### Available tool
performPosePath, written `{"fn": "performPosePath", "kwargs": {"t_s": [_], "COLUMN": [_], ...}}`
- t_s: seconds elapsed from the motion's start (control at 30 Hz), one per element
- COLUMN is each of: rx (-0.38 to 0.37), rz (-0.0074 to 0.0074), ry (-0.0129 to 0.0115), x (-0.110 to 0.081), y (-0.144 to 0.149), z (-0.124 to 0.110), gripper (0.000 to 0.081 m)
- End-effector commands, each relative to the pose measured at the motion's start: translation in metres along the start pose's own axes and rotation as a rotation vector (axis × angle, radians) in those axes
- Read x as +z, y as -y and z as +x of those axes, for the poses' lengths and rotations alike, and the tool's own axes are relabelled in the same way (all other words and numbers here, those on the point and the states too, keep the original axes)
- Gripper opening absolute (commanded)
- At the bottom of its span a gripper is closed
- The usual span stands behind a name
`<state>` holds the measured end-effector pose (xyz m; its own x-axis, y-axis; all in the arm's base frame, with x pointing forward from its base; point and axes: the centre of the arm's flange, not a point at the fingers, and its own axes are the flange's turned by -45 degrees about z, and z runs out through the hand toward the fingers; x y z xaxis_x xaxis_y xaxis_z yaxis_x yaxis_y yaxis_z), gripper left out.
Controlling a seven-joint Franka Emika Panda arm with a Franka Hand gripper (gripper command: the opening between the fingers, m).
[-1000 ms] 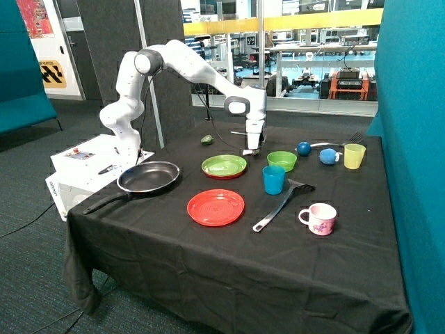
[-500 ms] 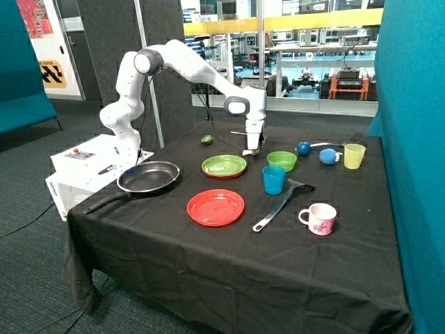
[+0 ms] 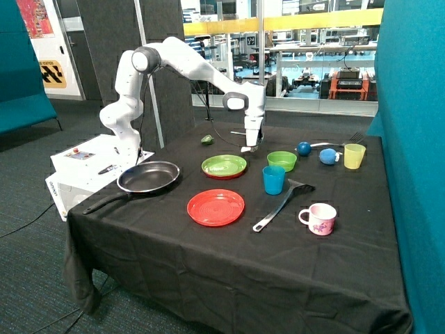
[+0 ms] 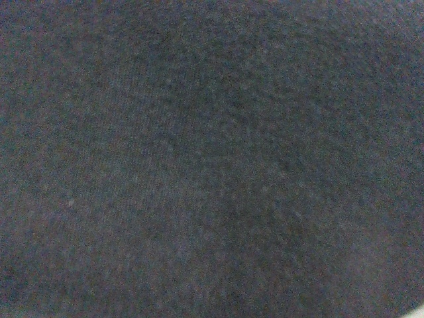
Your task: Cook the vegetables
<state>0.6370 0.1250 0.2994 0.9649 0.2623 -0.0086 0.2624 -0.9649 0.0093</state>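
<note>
The dark green vegetable (image 3: pixel 206 140) lies on the black tablecloth at the back, behind the green plate (image 3: pixel 224 166). My gripper (image 3: pixel 248 147) hangs just above the cloth between the green plate and the green bowl (image 3: pixel 281 161), near the plate's back rim. A pale spot shows at its tip; I cannot tell if that is the whitish cream vegetable, which shows nowhere else. The black frying pan (image 3: pixel 148 177) sits near the table's edge, far from the gripper, and looks empty. The wrist view shows only black cloth (image 4: pixel 212 159).
A red plate (image 3: pixel 215 207), blue cup (image 3: pixel 273 179), black spatula (image 3: pixel 281 204) and pink mug (image 3: pixel 320 218) stand nearer the front. Two blue balls (image 3: pixel 304 148), a yellow cup (image 3: pixel 354 156) and a fork (image 3: pixel 341 142) are at the back corner.
The gripper has risen a little and shifted slightly toward the back of the table. Nothing on the table has moved.
</note>
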Motion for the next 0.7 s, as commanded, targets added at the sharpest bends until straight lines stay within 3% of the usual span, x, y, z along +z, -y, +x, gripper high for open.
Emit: {"fn": "performPosePath", "kwargs": {"t_s": [0.0,0.47,0.67], "rx": [-0.013,-0.07,-0.039], "rz": [0.0092,0.009,0.0091], "ry": [-0.0086,-0.0089,-0.0087], "x": [-0.018,-0.063,-0.082], "y": [-0.003,-0.009,-0.025], "z": [-0.014,-0.041,-0.065], "gripper": [0.0,0.0,0.0]}}
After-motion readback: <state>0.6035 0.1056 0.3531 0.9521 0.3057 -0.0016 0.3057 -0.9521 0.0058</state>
